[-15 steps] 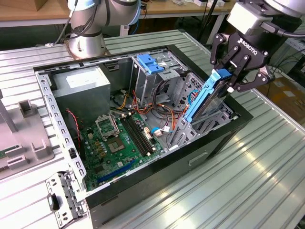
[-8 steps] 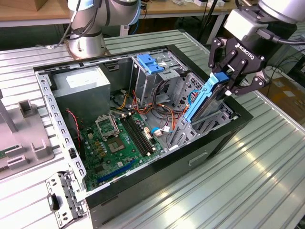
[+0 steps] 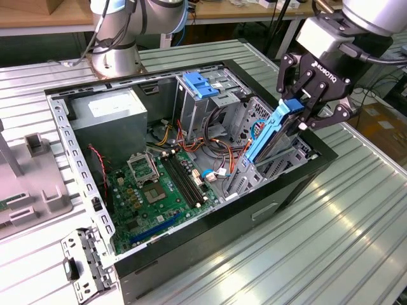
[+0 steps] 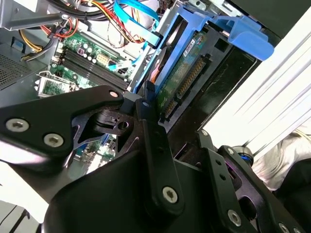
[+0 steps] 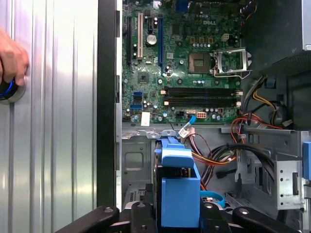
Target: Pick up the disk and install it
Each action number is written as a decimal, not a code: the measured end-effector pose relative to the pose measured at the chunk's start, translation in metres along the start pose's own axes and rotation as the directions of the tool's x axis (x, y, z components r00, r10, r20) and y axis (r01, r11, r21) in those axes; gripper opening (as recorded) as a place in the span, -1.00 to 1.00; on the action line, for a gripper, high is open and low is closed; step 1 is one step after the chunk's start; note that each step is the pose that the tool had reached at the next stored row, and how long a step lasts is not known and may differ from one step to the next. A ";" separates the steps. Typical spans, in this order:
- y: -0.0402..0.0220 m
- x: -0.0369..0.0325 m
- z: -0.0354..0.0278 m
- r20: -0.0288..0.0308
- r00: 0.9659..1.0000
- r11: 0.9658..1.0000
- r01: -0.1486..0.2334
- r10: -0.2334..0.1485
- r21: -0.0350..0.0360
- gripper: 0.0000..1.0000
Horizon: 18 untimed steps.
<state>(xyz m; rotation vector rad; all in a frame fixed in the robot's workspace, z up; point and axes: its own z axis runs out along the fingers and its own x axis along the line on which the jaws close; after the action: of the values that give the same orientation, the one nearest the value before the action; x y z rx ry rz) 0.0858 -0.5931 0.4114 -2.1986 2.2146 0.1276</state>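
Black-fingered, the end effector (image 3: 297, 115) is clamped on the upper end of the disk (image 3: 266, 141), gripping it at its blue rails. The disk stands tilted, its lower end down in the metal bay (image 3: 270, 170) at the exterior view's right end of the open computer case (image 3: 267, 215). The green motherboard (image 3: 149, 194) lies to the exterior view's left of the bay. In the first wrist view, a person's hand (image 5: 12, 60) rests on the ribbed tabletop (image 3: 356, 241) beside the case.
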 end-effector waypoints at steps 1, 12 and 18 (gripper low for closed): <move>0.0000 0.0000 0.0006 0.000 1.000 1.000 0.000 0.000 0.000 -0.28; -0.0002 0.0003 0.0040 0.000 1.000 1.000 0.000 0.000 0.000 -0.28; -0.0003 0.0005 0.0073 0.000 1.000 1.000 0.000 0.000 0.000 -0.28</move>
<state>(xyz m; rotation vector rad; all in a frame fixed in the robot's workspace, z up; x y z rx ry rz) 0.0859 -0.5931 0.4041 -2.1986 2.2147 0.1275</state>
